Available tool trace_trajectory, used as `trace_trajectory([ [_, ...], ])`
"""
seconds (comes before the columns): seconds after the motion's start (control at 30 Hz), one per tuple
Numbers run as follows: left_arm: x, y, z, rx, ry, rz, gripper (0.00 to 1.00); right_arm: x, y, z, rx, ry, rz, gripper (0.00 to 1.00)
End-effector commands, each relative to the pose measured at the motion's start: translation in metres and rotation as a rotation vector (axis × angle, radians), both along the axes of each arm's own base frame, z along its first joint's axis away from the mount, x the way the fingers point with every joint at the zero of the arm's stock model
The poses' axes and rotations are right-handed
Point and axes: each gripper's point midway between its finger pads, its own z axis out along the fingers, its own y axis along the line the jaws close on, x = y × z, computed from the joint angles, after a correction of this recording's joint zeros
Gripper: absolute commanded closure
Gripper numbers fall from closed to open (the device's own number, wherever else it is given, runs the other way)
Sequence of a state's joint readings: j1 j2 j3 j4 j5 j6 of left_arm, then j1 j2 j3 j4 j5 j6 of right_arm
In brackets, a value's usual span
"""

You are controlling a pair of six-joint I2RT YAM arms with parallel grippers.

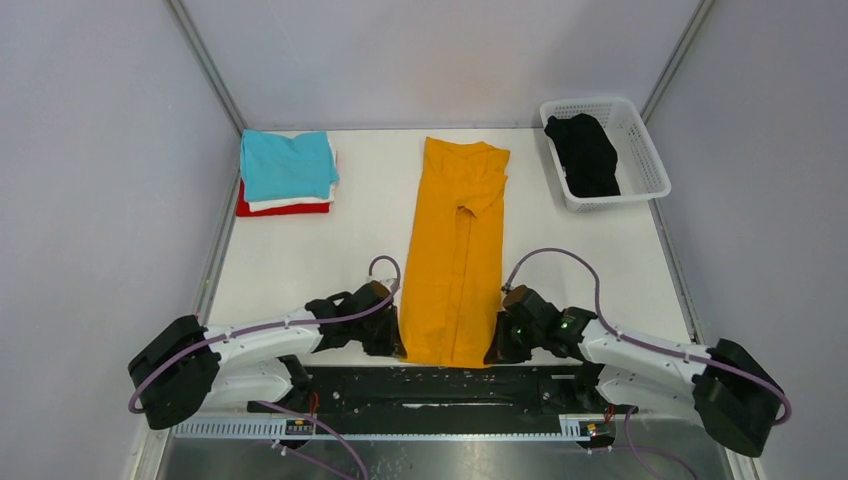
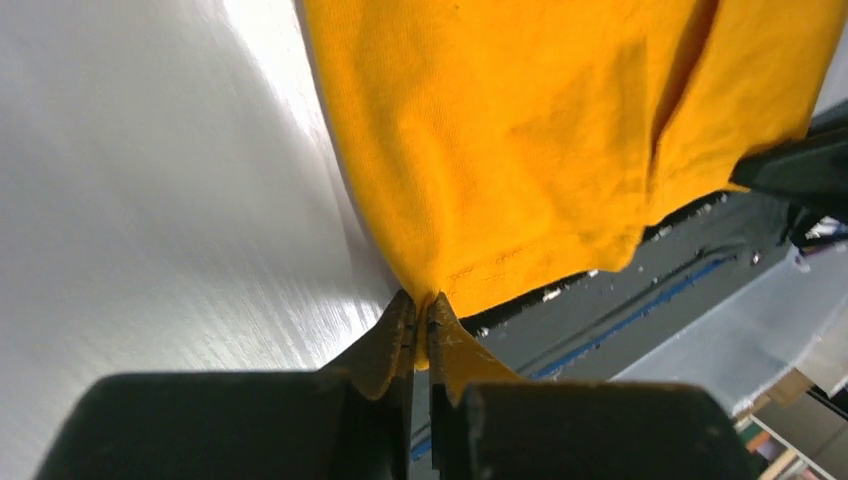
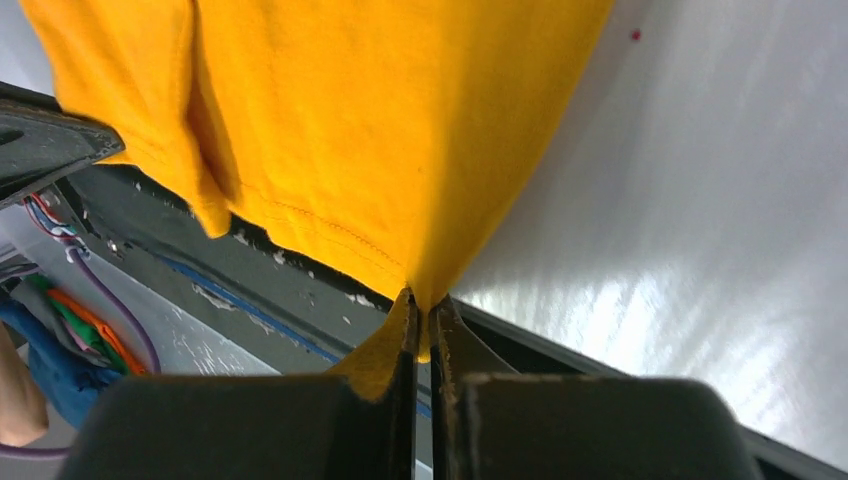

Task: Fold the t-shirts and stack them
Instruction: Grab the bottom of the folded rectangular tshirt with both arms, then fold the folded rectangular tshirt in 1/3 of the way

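Observation:
A mustard-orange t-shirt [image 1: 455, 255] lies folded into a long strip down the middle of the table, collar end far, hem near. My left gripper [image 1: 397, 345] is shut on the hem's near left corner [image 2: 425, 300]. My right gripper [image 1: 497, 348] is shut on the near right corner [image 3: 425, 295]. At the far left sits a stack of folded t-shirts: teal [image 1: 287, 163] on top, white [image 1: 290, 203] under it, red [image 1: 283, 210] at the bottom. A black t-shirt [image 1: 585, 152] lies crumpled in the basket.
A white lattice basket [image 1: 645, 165] stands at the far right corner. The black mounting rail [image 1: 440, 385] runs along the table's near edge under the hem. Grey walls close the left, right and back sides.

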State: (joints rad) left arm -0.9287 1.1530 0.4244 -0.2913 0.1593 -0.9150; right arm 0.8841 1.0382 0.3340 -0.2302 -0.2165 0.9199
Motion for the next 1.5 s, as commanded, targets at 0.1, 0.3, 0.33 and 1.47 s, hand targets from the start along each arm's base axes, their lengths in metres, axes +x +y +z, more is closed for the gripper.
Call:
trace_trajectory([
  [0.1,-0.009,-0.026,0.039,-0.152,-0.02,-0.127,1.0,0.0,-0.014,0.025,0.022,-0.117,0.019,0.98],
  [0.3,0.049,-0.036,0.069,-0.107,-0.162,-0.056,1.0,0.042,-0.011,0.046,-0.003,-0.285,-0.023,0.97],
  [0.33,0.059,-0.038,0.074,-0.11,-0.176,-0.033,1.0,0.052,-0.009,0.05,0.007,-0.297,-0.042,0.97],
  [1.47,0.329,-0.038,0.068,-0.051,-0.223,0.147,0.87,0.302,-0.019,0.069,0.189,-0.155,-0.238,0.87],
])
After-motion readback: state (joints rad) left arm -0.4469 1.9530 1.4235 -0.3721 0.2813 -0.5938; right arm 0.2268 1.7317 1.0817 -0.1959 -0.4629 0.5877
